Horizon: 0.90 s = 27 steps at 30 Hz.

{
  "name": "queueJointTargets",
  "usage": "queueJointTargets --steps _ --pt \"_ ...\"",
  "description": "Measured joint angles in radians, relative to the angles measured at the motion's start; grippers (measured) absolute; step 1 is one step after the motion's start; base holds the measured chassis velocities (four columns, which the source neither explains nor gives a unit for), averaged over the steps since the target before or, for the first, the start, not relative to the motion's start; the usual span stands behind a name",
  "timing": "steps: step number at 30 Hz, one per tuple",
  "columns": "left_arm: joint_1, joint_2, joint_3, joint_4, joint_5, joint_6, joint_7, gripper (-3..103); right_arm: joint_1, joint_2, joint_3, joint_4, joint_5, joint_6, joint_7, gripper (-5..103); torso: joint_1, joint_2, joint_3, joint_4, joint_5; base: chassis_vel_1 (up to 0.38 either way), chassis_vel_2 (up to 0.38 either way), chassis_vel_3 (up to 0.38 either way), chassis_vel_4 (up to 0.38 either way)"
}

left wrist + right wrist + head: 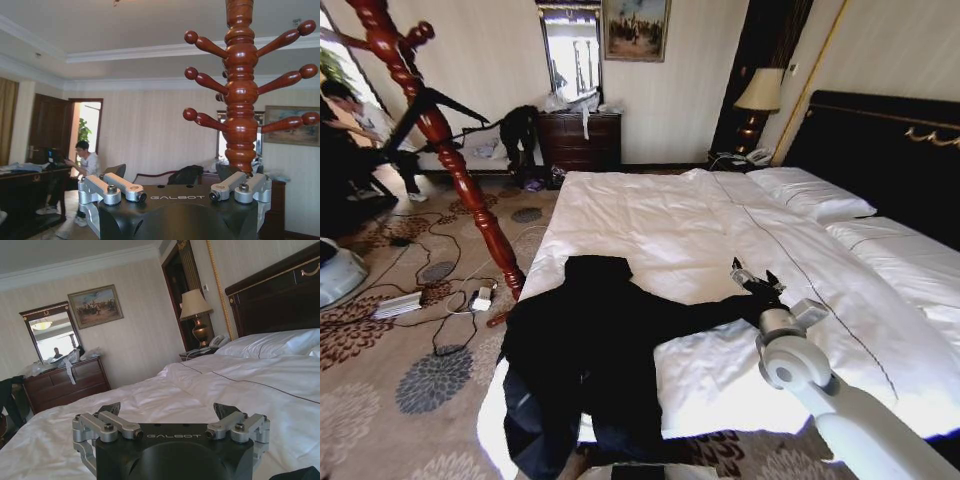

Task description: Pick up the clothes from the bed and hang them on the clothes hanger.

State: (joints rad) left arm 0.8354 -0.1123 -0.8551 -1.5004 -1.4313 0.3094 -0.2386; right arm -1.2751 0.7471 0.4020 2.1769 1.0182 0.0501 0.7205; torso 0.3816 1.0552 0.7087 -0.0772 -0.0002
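black clothes point(590, 350) | spread flat, draping off edge | white bed point(680, 225)

I'm seeing soft matt black cloth jacket point(590, 350) lying on smooth white cotton-looking duvet of bed point(700, 230); glossy turned red-brown wooden coat stand point(241, 90) shining; right gripper point(170, 412) showing brushed metal, matt black body.

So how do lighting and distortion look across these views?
Head view: wide-angle bending, white duvet bed bright, soft black long-sleeved jacket nearly detail-free, right gripper at its sleeve. Left wrist view: doorway glare. Right wrist view: dim, flat.
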Motion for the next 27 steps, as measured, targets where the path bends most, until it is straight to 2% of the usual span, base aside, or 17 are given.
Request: queueJointTargets --steps 2,5,6,7,10,11,12,13,15,16,18,19,21,22,23,25,27 --pt "0.000 -0.023 0.008 -0.013 -0.004 -0.006 -0.003 100 -0.004 0.005 0.000 -0.005 -0.003 0.000 0.000 100 0.000 0.000 0.000 -0.0001 0.0007 0.000 0.000 0.000 0.000" --pt "0.001 -0.123 0.043 -0.094 0.027 0.012 -0.034 100 -0.018 0.012 0.005 -0.018 -0.012 0.000 0.001 100 0.000 0.000 0.000 -0.0012 -0.0001 0.000 0.000 0.000 0.000" --pt "0.004 -0.227 0.089 -0.147 0.123 0.017 -0.061 100 -0.026 0.016 0.008 -0.029 -0.019 0.000 0.001 100 0.000 0.000 0.000 -0.0016 0.0003 0.000 0.000 0.000 0.000" --pt "0.004 -0.227 0.089 -0.147 0.123 0.017 -0.061 100 -0.026 0.016 0.008 -0.029 -0.019 0.000 0.001 100 0.000 0.000 0.000 -0.0016 0.0003 0.000 0.000 0.000 0.000" --pt "-0.007 -0.405 0.184 -0.195 0.268 0.012 -0.103 100 -0.031 0.019 0.013 -0.043 -0.024 0.000 0.002 100 0.000 0.000 0.000 -0.0005 -0.0002 0.000 0.000 0.000 0.000" --pt "-0.028 -0.459 0.220 -0.192 0.306 0.004 -0.115 100 -0.031 0.019 0.016 -0.047 -0.024 0.000 0.003 100 0.000 0.000 0.000 -0.0003 -0.0005 0.000 0.000 0.000 0.000" --pt "-0.028 -0.459 0.220 -0.192 0.306 0.004 -0.115 100 -0.031 0.019 0.016 -0.047 -0.024 0.000 0.003 100 0.000 0.000 0.000 -0.0003 -0.0005 0.000 0.000 0.000 0.000" --pt "-0.053 -0.498 0.253 -0.181 0.332 -0.004 -0.123 100 -0.031 0.018 0.019 -0.050 -0.024 0.001 0.003 100 0.000 0.000 0.000 -0.0002 -0.0005 0.000 0.000 0.000 0.000" --pt "-0.155 -0.598 0.351 -0.122 0.392 -0.029 -0.139 100 -0.032 0.015 0.020 -0.064 -0.030 0.007 0.003 100 0.000 0.000 0.000 -0.0007 0.0005 0.000 0.000 0.000 0.000" --pt "-0.155 -0.598 0.351 -0.122 0.392 -0.029 -0.139 100 -0.032 0.015 0.020 -0.064 -0.030 0.007 0.003 100 0.000 0.000 0.000 -0.0007 0.0005 0.000 0.000 0.000 0.000" --pt "-0.251 -0.665 0.426 -0.062 0.419 -0.042 -0.143 100 -0.029 0.015 0.020 -0.075 -0.036 0.010 0.003 100 0.000 0.000 0.000 -0.0009 0.0002 0.000 0.000 0.000 0.000" --pt "-0.337 -0.703 0.483 -0.022 0.430 -0.044 -0.145 100 -0.025 0.017 0.019 -0.082 -0.038 0.011 0.003 100 0.000 0.000 0.000 -0.0011 -0.0002 0.000 0.000 0.000 0.000" --pt "-0.452 -0.723 0.551 0.008 0.429 -0.040 -0.152 100 -0.021 0.019 0.017 -0.089 -0.038 0.012 0.003 100 0.001 0.000 0.000 -0.0016 0.0004 0.000 0.000 0.000 0.000" --pt "-0.452 -0.723 0.551 0.008 0.429 -0.040 -0.152 100 -0.021 0.019 0.017 -0.089 -0.038 0.012 0.003 100 0.001 0.000 0.000 -0.0016 0.0004 0.000 0.000 0.000 0.000" --pt "-0.513 -0.722 0.590 0.013 0.419 -0.026 -0.160 100 -0.018 0.021 0.016 -0.093 -0.038 0.012 0.003 100 0.001 0.000 0.000 -0.0016 0.0009 0.000 0.000 0.000 0.000" --pt "-0.633 -0.689 0.670 0.007 0.378 0.030 -0.184 100 -0.011 0.028 0.013 -0.102 -0.040 0.012 0.003 100 0.000 0.000 0.000 -0.0012 0.0009 0.000 0.000 0.000 0.000" --pt "-0.747 -0.652 0.730 0.001 0.349 0.123 -0.223 100 -0.005 0.039 0.010 -0.106 -0.040 0.012 0.003 100 0.000 0.000 0.000 -0.0005 0.0005 0.000 0.000 0.000 0.000"
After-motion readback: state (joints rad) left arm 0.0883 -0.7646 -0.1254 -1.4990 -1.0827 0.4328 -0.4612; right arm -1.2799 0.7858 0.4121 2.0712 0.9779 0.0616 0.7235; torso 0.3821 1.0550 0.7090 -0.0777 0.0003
